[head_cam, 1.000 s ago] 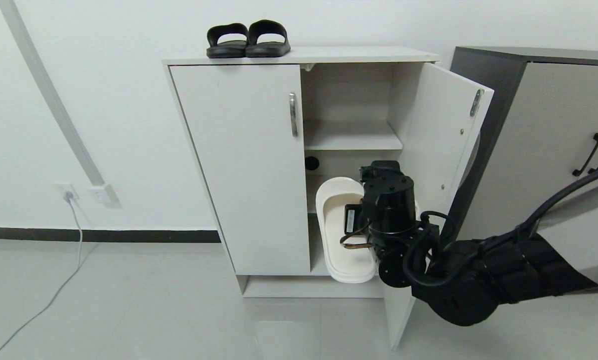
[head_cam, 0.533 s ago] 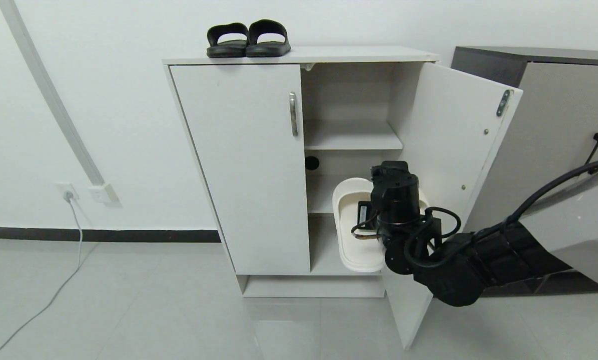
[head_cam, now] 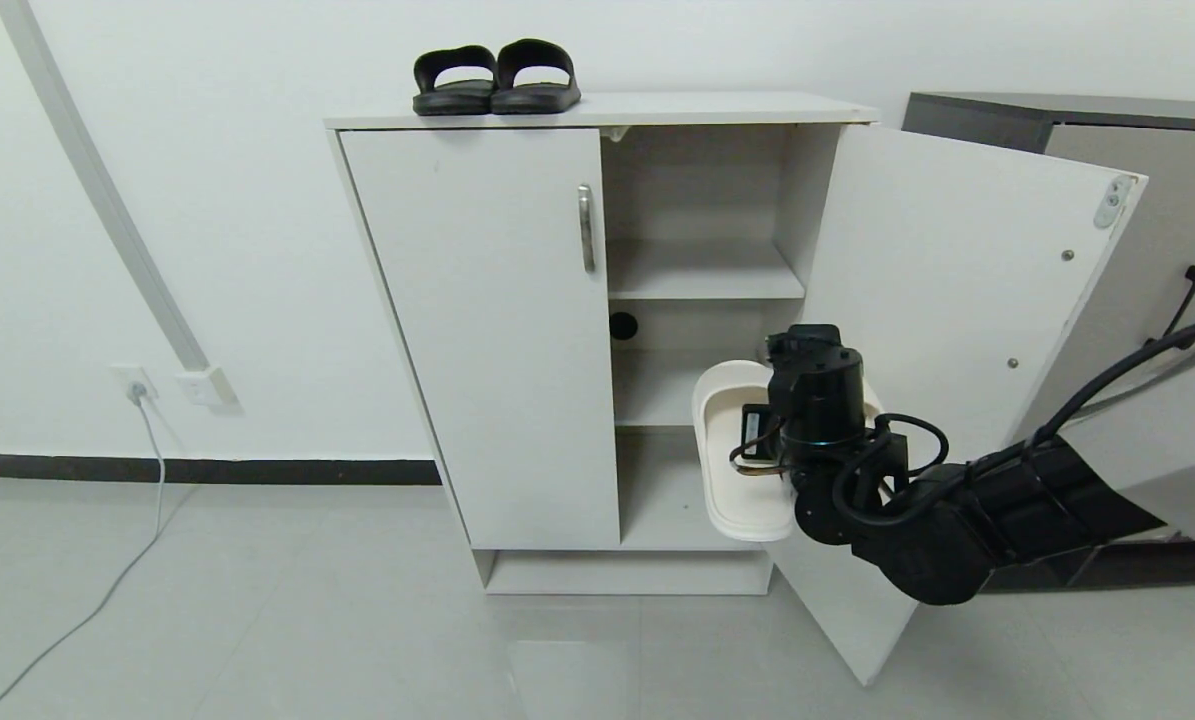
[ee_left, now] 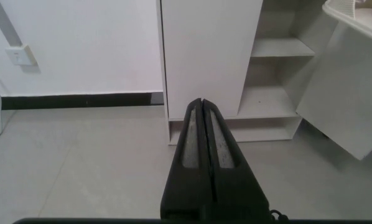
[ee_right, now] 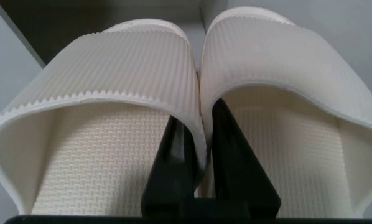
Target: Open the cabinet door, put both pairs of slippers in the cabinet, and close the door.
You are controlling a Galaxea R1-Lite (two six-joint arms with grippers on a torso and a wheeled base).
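While my right gripper [ee_right: 200, 146] pinches the white slippers [head_cam: 732, 470] by their two inner strap edges, the pair hangs in front of the cabinet's [head_cam: 477, 330] lower shelf [head_cam: 662, 490], with the open door [head_cam: 957, 300] at its 3 o'clock. I'd worry that such a thin pinch lets one slipper drop, or that a heel catches the shelf edge going in. At 11 o'clock, on the cabinet top, the black slippers [head_cam: 497, 80] wait. My left gripper [ee_left: 201, 134] is pressed together, empty.
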